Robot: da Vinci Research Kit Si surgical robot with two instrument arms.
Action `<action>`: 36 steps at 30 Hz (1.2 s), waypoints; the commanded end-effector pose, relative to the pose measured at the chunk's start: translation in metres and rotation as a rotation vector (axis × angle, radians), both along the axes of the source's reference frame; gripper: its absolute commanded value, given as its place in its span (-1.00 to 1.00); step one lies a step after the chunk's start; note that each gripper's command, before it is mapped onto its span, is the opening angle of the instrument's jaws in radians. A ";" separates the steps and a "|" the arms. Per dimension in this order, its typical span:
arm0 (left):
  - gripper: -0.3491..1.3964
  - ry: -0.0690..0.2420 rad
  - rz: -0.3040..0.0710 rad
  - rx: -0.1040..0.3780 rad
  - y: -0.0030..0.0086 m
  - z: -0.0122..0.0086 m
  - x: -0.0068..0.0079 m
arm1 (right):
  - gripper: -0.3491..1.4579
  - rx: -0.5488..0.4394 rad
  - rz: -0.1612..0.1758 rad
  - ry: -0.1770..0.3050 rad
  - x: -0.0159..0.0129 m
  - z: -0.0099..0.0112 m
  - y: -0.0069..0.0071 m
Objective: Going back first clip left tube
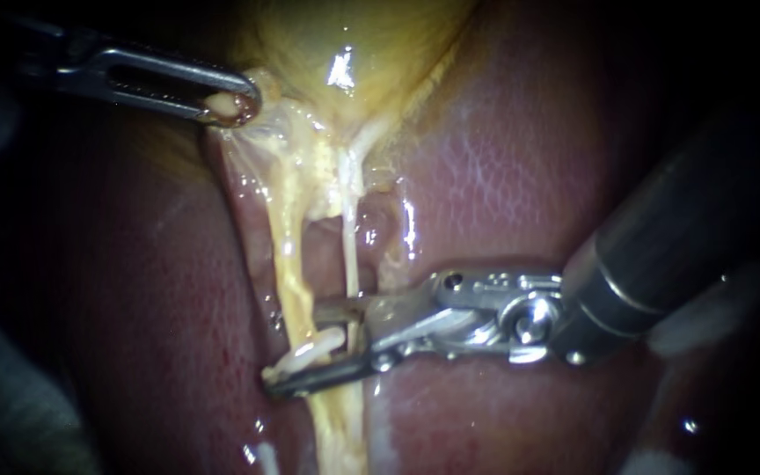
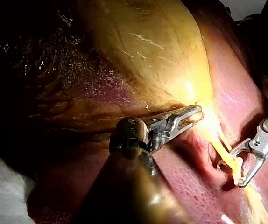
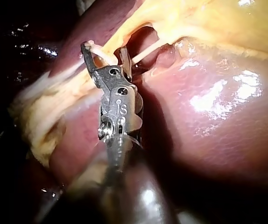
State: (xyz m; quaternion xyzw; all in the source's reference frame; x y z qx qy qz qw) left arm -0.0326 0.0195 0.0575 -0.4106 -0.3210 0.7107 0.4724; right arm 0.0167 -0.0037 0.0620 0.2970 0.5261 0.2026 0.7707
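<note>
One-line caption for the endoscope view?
Right instrument open around a clip on the left tube; left instrument grips the gallbladder.

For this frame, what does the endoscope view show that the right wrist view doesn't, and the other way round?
Only the endoscope view: the left tool, jaws shut on the edge of the gallbladder, and a clearly visible white clip across the left tube. Only the right wrist view: a ragged mass of yellow fat beside the right tool. Both: the right tool's open jaws, with liver around.
</note>
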 end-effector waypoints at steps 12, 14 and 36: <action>-1.00 -0.001 0.001 0.000 0.0000 0.0000 0.0001 | -0.06 -0.037 -0.037 0.026 -0.0023 -0.0010 0.0001; -1.00 -0.001 0.001 0.000 0.0000 0.0000 0.0002 | -0.06 -0.032 -0.050 0.033 -0.0024 -0.0013 -0.0002; -1.00 -0.001 0.002 0.000 0.0000 0.0000 0.0003 | -0.06 -0.119 -0.089 0.071 -0.0061 -0.0039 0.0012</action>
